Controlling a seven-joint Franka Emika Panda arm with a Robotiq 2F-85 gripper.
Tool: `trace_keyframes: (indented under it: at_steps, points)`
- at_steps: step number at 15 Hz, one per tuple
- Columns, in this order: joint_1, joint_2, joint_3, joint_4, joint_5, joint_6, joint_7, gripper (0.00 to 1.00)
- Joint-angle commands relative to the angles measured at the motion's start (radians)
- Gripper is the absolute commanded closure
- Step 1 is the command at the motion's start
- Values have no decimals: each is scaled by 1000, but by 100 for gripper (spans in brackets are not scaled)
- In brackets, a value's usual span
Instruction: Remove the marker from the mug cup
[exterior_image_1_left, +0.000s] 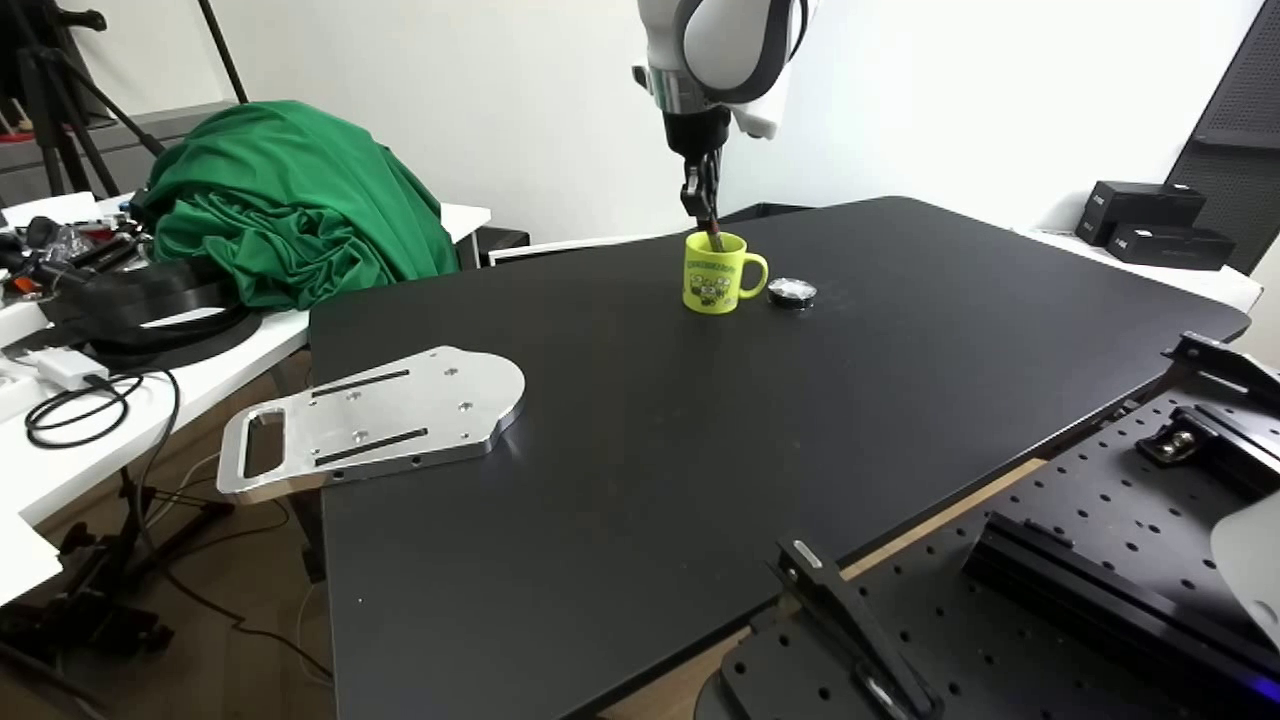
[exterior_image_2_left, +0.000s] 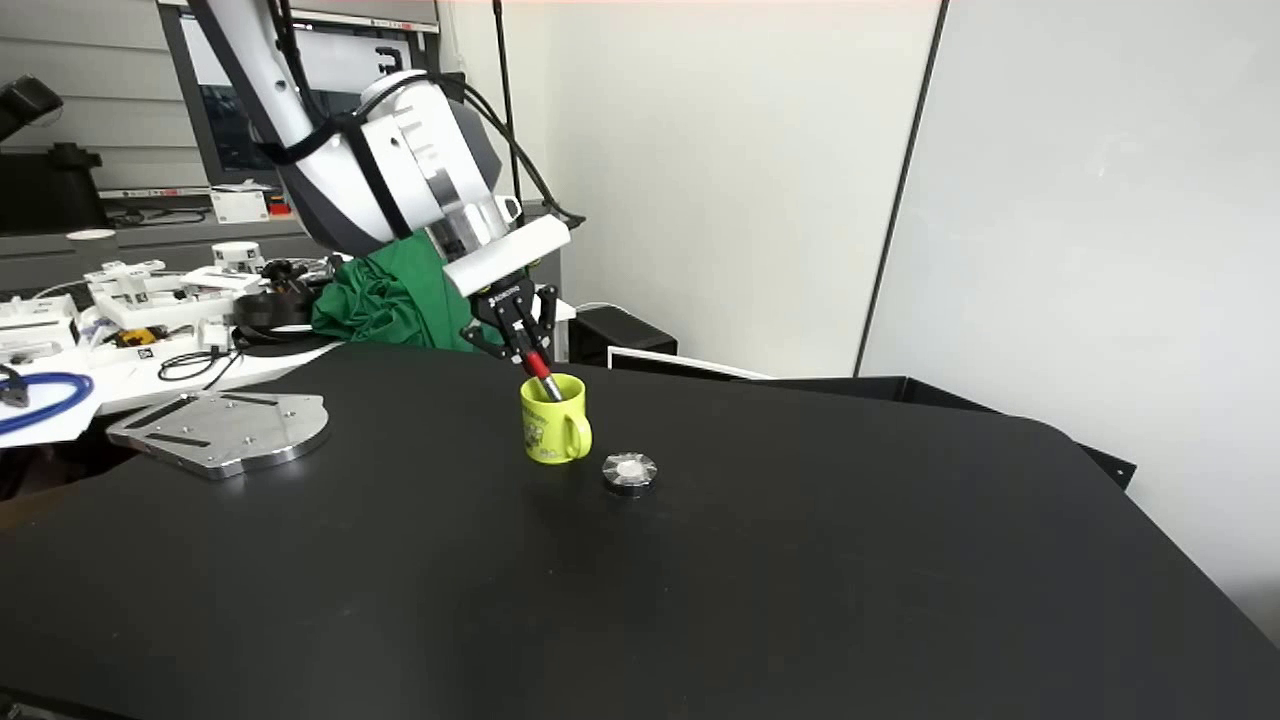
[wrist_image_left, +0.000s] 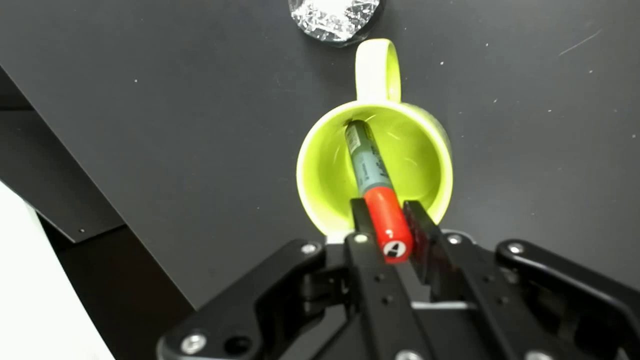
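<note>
Marker (wrist_image_left: 369, 167) pinched, not yet out of the mug (exterior_image_2_left: 538, 440)

Your marker has its grey end inside the mug and its red cap (wrist_image_left: 386, 220) up above the rim. The jaws of your gripper (wrist_image_left: 385, 204) look closed on that cap, one on each side. I'd judge the grasp made and the lift-out next. Whether the grey end rests on the mug's floor, I can't tell.

Hold that squeeze and draw the marker up along its own length first; pulled straight up, its low end could catch the wall and drag the mug along.

Its long axis is tilted, neither upright nor flat: the cap points up into your gripper, and the grey end slants down toward the handle (wrist_image_left: 370, 70) side.

The mug stands upright on the black table (exterior_image_1_left: 600, 500). A shiny disc (exterior_image_2_left: 629, 470) lies just beside the handle, so leave it room if you swing that way.
</note>
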Motion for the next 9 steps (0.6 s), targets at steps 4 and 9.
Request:
trace_keyframes:
  at_steps: [4, 9]
  points:
    - [-63, -169, 36, -65, 39, -64, -10, 95]
    - [-116, -269, 64, -112, 112, -105, -58, 95]
